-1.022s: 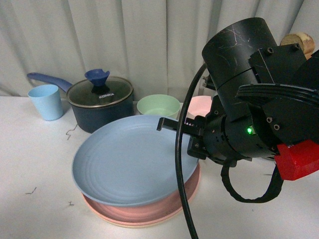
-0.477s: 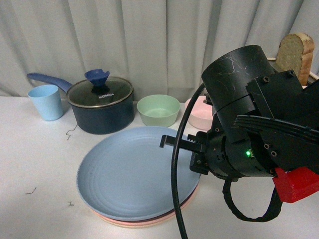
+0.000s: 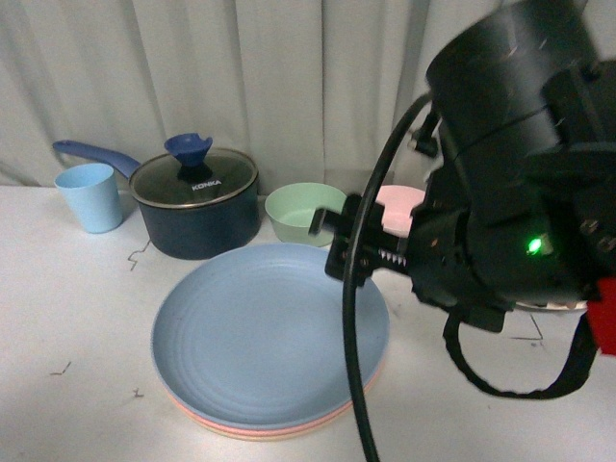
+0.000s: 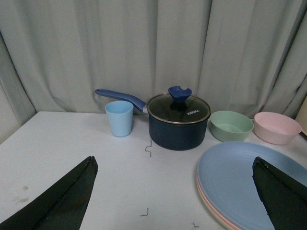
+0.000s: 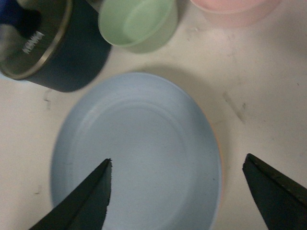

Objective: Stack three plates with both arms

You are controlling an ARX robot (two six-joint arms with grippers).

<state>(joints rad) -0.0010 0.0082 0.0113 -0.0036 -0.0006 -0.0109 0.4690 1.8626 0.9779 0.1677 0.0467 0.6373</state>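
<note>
Since the round matte light blue plastic plate (image 3: 269,337) lies flat atop the pink and cream plates in front of the dark blue lidded saucepan (image 3: 195,205), the right gripper (image 3: 332,245) should lift straight clear; left wrist view: left gripper (image 4: 175,191) spread wide, empty, plate beside the saucepan; right wrist view: jaws wide, empty above the plate; earlier the plate sat tilted.

Blue plate (image 5: 139,153) lies flat below spread, empty gripper fingers (image 5: 86,203). Beyond it: green bowl (image 5: 136,21), pink bowl (image 5: 235,9), dark lidded pot (image 5: 48,45).
</note>
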